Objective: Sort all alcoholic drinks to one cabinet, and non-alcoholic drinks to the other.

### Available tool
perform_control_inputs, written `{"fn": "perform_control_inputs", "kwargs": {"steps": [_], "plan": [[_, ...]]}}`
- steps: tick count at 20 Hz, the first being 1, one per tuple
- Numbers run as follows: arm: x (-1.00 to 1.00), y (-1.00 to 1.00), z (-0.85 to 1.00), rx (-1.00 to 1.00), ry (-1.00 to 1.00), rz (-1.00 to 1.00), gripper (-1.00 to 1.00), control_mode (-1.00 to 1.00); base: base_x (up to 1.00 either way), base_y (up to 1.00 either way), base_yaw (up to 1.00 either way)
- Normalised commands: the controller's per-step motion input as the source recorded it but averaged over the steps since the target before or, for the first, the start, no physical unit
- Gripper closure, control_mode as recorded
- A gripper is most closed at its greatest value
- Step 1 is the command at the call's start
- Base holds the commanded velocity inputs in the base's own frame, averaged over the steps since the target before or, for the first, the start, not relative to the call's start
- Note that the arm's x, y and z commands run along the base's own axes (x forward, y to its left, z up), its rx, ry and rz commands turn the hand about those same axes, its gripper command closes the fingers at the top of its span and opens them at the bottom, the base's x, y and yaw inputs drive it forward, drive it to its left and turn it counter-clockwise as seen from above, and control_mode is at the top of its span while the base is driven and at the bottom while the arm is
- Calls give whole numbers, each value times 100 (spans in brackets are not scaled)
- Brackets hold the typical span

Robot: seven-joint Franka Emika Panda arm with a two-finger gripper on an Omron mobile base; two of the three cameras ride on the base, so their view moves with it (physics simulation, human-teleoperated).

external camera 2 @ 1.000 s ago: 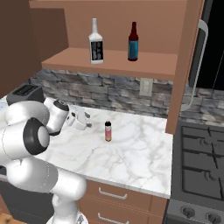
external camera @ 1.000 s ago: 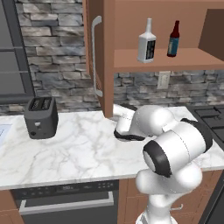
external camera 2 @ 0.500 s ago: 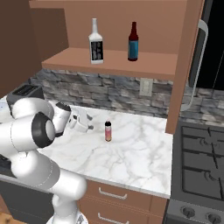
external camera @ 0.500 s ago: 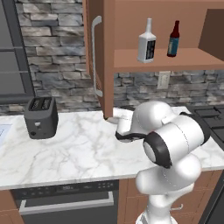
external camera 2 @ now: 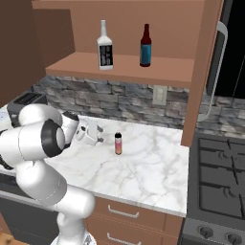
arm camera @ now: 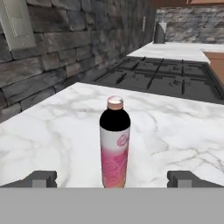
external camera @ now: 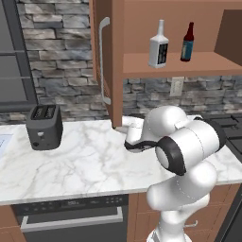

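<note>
Right base view, cabinet shelf holding two bottles, probably alcoholic, end effector spread.

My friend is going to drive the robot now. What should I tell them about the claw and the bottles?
Claw: open, holding nothing, low over the counter and pointed at the pink bottle.
Pink bottle: upright on the counter, centred between the finger tips in the hand view, not yet gripped.
Whitish bottle and dark-brown bottle: upright on the open cabinet shelf, apart from each other.
Done: both alcoholic drinks are shelved together.
Left: grip the pink bottle and take it to the other cabinet.
</note>
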Motion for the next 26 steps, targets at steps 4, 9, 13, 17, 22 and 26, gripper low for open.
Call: {"fn": "perform_control_inputs", "kwargs": {"steps": [4,9,13,17,22,26], "plan": [[0,-17,-1,-1,0,-1,-100,-100,0,0,0],[0,-23,-2,-2,0,0,-100,-100,0,0,0],[1,-12,-13,-1,0,0,-100,-100,0,0,0],[2,-6,-23,0,2,0,-100,-100,0,0,0],[3,-7,-17,0,1,0,-100,-100,0,0,0],[2,-6,-6,-1,0,0,-100,-100,0,0,0]]}}
